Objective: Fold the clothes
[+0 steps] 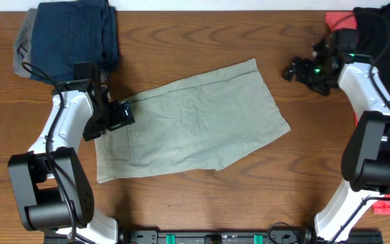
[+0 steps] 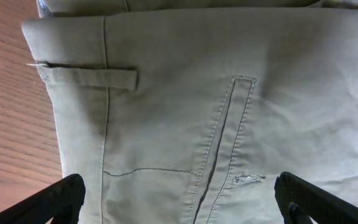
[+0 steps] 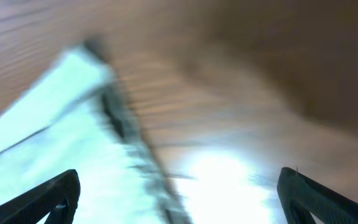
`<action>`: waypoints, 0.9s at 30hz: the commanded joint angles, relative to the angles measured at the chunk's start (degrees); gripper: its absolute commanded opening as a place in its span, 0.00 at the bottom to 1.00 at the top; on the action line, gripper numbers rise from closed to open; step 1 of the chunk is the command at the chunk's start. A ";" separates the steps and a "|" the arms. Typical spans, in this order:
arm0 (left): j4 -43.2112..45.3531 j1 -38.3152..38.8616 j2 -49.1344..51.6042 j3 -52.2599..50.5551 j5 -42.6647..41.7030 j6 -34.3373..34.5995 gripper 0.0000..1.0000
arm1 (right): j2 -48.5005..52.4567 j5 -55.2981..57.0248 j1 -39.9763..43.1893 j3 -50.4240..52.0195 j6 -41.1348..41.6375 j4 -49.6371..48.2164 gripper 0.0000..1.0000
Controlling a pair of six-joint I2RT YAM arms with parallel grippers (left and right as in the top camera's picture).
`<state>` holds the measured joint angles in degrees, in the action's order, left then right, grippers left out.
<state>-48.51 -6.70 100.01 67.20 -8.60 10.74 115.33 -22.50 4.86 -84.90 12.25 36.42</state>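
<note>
fingers of the left gripper are spread wide and empty over the waistband end of the khaki shorts, which lie flat mid-frame, probably lined up for a fold, while the right gripper, likewise spread, hangs clear at upper right.

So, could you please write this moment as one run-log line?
shorts: spread on table | left gripper: open, over shorts' left end | right gripper: open, off shorts
</note>
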 commanded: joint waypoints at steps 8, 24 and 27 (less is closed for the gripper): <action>-0.07 -0.09 -0.02 -0.20 0.07 2.05 0.99 | -1.79 15.41 -17.57 -0.44 -8.11 -8.72 0.99; 0.04 -0.09 -0.02 -0.20 0.04 2.08 0.99 | -1.73 21.73 -17.03 -0.42 -7.80 -7.63 0.99; 0.02 -0.09 -0.02 -0.20 0.07 2.08 0.99 | -1.05 21.59 -17.03 -0.42 -7.10 -7.72 0.99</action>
<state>-48.51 -6.70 100.01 67.20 -8.62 12.23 115.33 0.82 -12.40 -84.90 4.75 28.71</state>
